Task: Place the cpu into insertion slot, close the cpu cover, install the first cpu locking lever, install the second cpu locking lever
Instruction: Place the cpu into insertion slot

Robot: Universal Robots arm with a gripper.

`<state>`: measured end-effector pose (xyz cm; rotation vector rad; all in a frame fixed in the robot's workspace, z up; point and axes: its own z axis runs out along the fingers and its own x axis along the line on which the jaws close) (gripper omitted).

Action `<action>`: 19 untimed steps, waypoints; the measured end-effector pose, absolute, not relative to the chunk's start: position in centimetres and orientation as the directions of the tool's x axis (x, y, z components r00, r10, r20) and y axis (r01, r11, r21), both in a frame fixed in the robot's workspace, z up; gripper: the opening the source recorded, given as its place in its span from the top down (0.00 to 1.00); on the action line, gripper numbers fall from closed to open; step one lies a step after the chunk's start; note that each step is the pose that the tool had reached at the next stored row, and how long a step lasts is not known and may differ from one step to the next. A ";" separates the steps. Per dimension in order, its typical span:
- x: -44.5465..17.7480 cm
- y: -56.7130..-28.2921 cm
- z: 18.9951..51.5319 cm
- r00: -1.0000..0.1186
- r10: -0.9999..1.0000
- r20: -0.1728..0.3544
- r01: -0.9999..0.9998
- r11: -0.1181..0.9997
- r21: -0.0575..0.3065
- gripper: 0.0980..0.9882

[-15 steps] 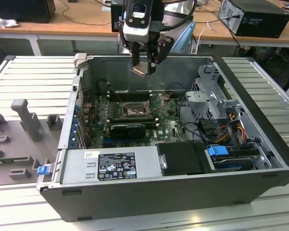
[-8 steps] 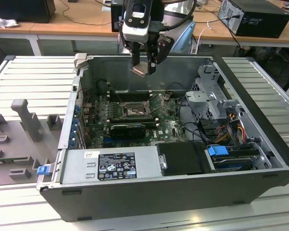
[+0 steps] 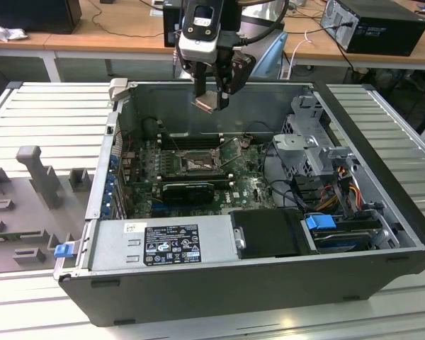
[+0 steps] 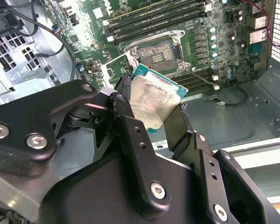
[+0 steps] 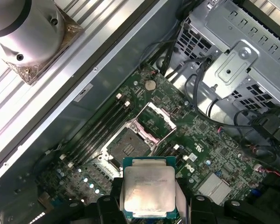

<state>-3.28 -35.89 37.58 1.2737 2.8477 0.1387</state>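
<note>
Ribbed metal tabletop (image 3: 42,113) carries an open computer case (image 3: 269,283). Above its green motherboard (image 3: 249,190), the gripper (image 3: 211,98) clamps the cpu (image 5: 148,189) by two opposite edges, clear above the insertion slot (image 5: 127,145), whose cpu cover (image 5: 155,120) stands raised.

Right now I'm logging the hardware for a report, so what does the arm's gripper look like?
The gripper is matt black, built from flat linked bars with rounded ends. Its fingers are pinned by silver screws and round pivots. In the exterior view a pale grey wrist block sits above it, topped by a black housing.
</note>
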 end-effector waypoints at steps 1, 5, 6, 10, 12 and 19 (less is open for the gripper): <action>-3.3 -35.9 37.6 -0.665 0.747 0.019 0.745 0.661 0.089 0.52; -3.3 -35.9 37.6 -0.659 0.752 0.019 0.750 0.656 0.089 0.52; -3.3 -35.9 37.6 -0.658 0.753 0.019 0.751 0.655 0.089 0.52; -3.3 -35.9 37.6 -0.653 0.757 0.019 0.755 0.649 0.089 0.52; -3.3 -35.9 37.6 -0.651 0.759 0.019 0.757 0.647 0.089 0.52; -3.3 -35.9 37.6 -0.639 0.769 0.019 0.767 0.635 0.089 0.52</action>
